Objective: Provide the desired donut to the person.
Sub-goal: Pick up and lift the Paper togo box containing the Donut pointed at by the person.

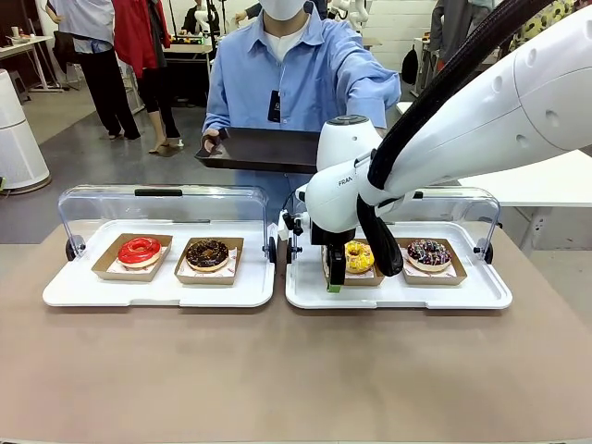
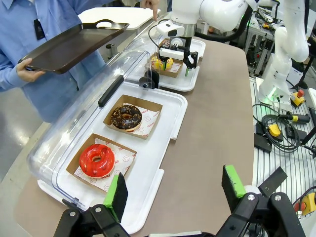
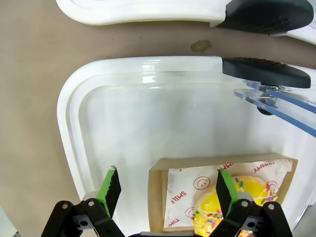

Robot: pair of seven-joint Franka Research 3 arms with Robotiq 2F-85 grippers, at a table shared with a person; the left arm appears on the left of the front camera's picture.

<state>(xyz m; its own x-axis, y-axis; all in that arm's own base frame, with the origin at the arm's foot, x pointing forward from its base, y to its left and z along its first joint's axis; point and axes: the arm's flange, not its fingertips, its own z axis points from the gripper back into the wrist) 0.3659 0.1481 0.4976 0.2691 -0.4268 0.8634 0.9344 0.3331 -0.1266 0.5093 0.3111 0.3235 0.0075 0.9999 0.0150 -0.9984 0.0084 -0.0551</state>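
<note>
Four donuts lie in cardboard boxes on two white trays: red [image 1: 139, 250] and chocolate [image 1: 207, 253] on the left one, yellow [image 1: 359, 256] and dark sprinkled [image 1: 428, 252] on the right. My right gripper [image 3: 168, 186] hangs open low over the yellow donut's box [image 3: 158, 182]. One finger is outside the box's wall and the other is over the yellow donut [image 3: 247, 195]. It holds nothing. My left gripper [image 2: 174, 190] is open and empty above the table, beside the left tray's near end. The person [image 1: 296, 69] stands across the table holding a dark tray [image 1: 259, 148].
Both white trays [image 1: 55, 294] [image 1: 495, 294] have clear lids [image 1: 162, 205] raised at the back. In the left wrist view, cables and a yellow-black plug [image 2: 276, 131] lie off the table's edge. Bare brown tabletop [image 1: 296, 370] spreads in front of the trays.
</note>
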